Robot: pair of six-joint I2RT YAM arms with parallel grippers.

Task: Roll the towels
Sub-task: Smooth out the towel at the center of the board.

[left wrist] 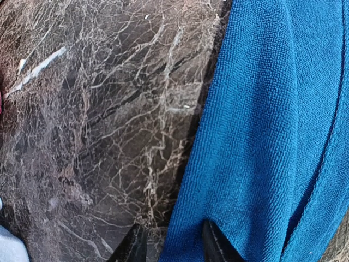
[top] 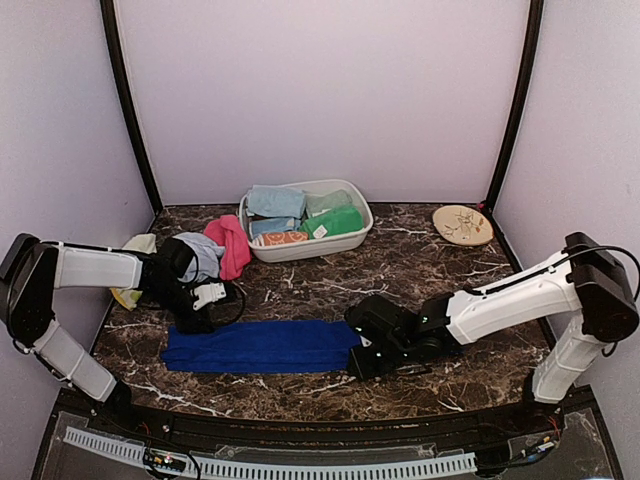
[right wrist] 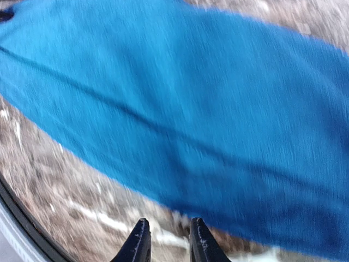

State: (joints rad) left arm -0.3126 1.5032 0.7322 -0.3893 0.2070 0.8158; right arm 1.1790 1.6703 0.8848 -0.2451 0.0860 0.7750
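nothing is rolled yet, as far as you can see: the royal blue towel (top: 262, 346) lies flat along the near bench (top: 400, 262), and the pink towel (top: 232, 245) and grey towel (top: 205, 256) sit heaped behind its left end. your left gripper (left wrist: 172, 241) straddles the towel's edge, slightly parted and gripping nothing. your right gripper (right wrist: 168, 240) hangs at the towel's near edge, narrowly parted and empty, though that view is blurred.

Left arm (top: 95, 268): elbow folded at 9 o'clock, forearm reaching toward 3 o'clock. Left gripper (left wrist: 173, 229) fingers parted. Right arm (top: 510, 300): stretched low toward 9 o'clock. Right gripper (right wrist: 169, 221) fingers narrowly apart.
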